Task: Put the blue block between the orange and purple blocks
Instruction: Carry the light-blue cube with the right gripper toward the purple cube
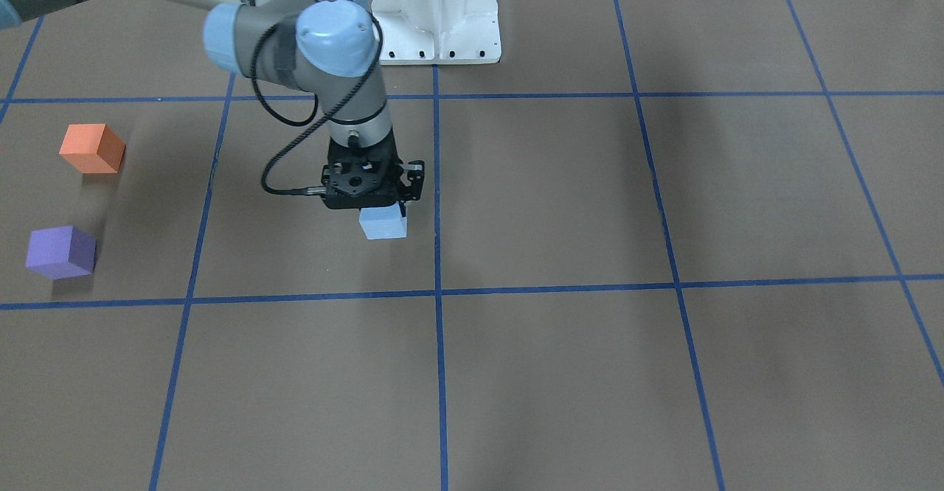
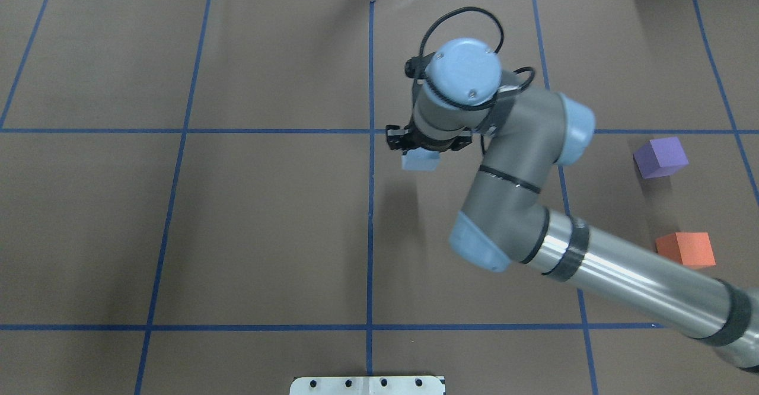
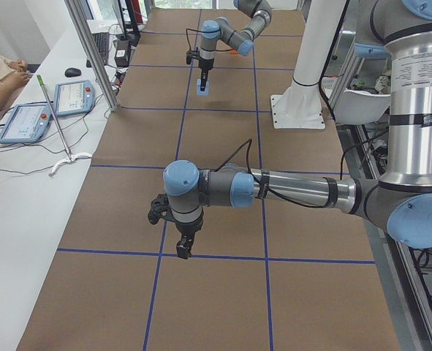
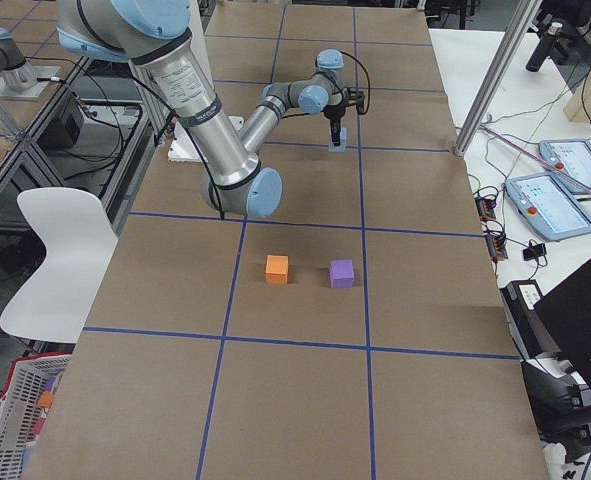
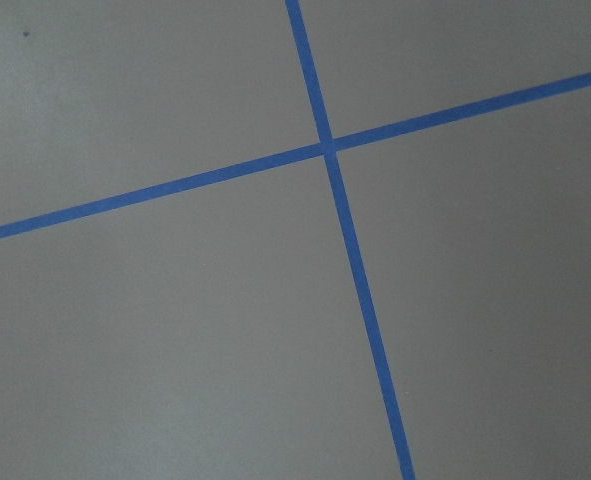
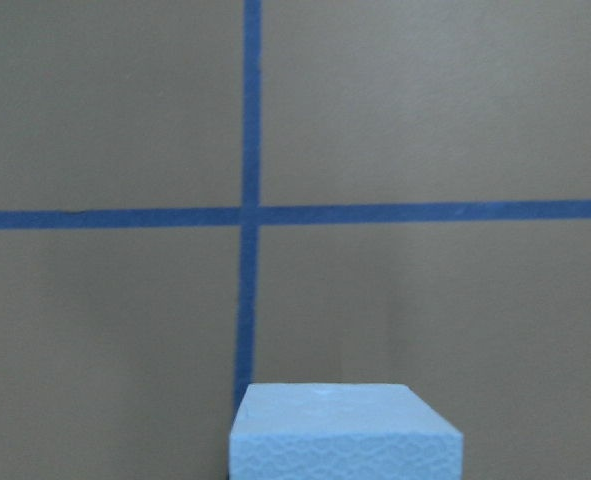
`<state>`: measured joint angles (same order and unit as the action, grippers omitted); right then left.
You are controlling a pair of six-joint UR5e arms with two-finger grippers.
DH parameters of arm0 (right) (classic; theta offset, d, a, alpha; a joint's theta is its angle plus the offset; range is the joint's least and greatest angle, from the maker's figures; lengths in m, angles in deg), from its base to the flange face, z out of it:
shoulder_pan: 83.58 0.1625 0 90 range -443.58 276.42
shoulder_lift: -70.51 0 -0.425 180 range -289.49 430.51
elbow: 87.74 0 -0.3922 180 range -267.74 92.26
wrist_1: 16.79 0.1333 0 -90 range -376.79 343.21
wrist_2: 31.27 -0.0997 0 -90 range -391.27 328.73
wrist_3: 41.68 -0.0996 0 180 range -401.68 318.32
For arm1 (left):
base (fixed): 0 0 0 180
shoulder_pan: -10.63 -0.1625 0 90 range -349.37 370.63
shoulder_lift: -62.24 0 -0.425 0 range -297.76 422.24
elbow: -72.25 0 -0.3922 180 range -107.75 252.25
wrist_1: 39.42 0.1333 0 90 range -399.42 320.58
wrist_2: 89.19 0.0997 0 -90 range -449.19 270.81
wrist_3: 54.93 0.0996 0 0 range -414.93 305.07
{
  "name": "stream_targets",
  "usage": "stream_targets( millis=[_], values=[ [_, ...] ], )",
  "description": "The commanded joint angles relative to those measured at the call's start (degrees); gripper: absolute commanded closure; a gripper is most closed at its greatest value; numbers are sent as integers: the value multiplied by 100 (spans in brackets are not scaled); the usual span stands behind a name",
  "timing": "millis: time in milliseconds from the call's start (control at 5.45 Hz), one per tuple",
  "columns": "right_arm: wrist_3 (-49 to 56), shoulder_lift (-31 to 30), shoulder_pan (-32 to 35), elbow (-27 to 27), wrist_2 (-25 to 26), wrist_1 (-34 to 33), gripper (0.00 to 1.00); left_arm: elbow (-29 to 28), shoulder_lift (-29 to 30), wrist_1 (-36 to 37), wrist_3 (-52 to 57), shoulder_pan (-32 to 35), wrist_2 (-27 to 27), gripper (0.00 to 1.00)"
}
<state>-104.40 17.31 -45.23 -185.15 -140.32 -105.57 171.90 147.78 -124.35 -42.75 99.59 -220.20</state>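
The robot's right gripper (image 1: pixel 383 213) points straight down with its fingers closed on the blue block (image 1: pixel 383 225) near the middle of the desk (image 1: pixel 560 203), just to the robot's right of the centre line of blue tape (image 1: pixel 436 181). The block is lifted off the surface. The right wrist camera shows the block's pale, textured face low in its view, with a tape crossing beyond it. Well apart from it, toward the desk's right edge, sit the orange block (image 1: pixel 91 149) and the purple block (image 1: pixel 60 253). The orange one is nearer the robot's edge and the purple one nearer the operators' edge, with a gap of bare desk between them. The left gripper (image 3: pixel 184 248) hangs over a tape line toward the desk's left end, fingers down. It shows only in the side view, so whether it is wide or narrow cannot be told.
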Motion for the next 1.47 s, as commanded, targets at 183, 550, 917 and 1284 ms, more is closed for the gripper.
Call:
stream_targets(
  millis=[183,550,917,1284],
  values=[
    [2352,-1713,1601,-813,-906,-167,100,28,-160,-199,-13,51,-355,0],
    [3150,-3337,2272,-1173,-1398,365,100,36,-152,-200,-13,42,-355,0],
    [3055,-4468,2274,-1096,-1505,1835,100,36,-143,-209,-13,33,-363,0],
    [2757,-4653,2248,-867,-1496,1960,100,54,-143,-209,-13,33,-390,0]
  ],
)
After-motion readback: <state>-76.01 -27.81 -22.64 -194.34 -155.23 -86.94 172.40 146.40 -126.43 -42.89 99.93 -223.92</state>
